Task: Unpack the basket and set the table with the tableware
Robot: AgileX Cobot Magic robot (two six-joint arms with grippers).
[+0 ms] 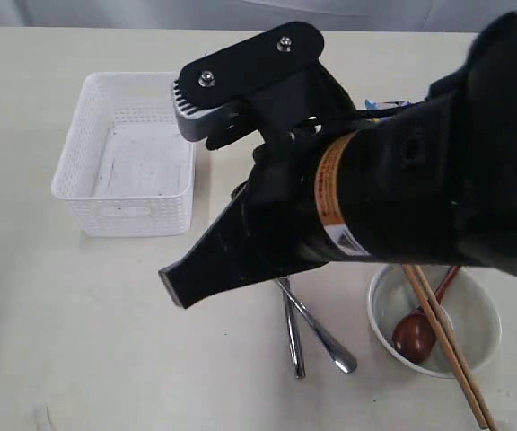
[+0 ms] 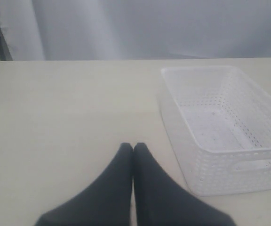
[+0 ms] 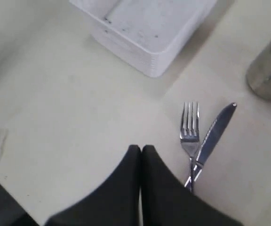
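The white lattice basket (image 1: 124, 153) stands empty on the cream table (image 1: 79, 341). My right gripper (image 1: 173, 285) hangs shut and empty over the table in front of the basket; its arm fills the middle of the exterior view. The steel fork (image 3: 190, 132) and knife (image 3: 215, 134) lie crossed just beside it, with the steel cup (image 3: 269, 68) beyond. The whitish bowl (image 1: 474, 314) holds the wooden spoon (image 1: 416, 332) and chopsticks (image 1: 447, 346). My left gripper (image 2: 133, 146) is shut, empty, with the basket (image 2: 220, 127) off to one side. The brown plate is hidden.
A blue snack packet (image 1: 389, 105) peeks out behind the right arm. The basket's corner (image 3: 145, 28) lies ahead of the right gripper. Bare tabletop (image 2: 55, 117) stretches in front of the left gripper.
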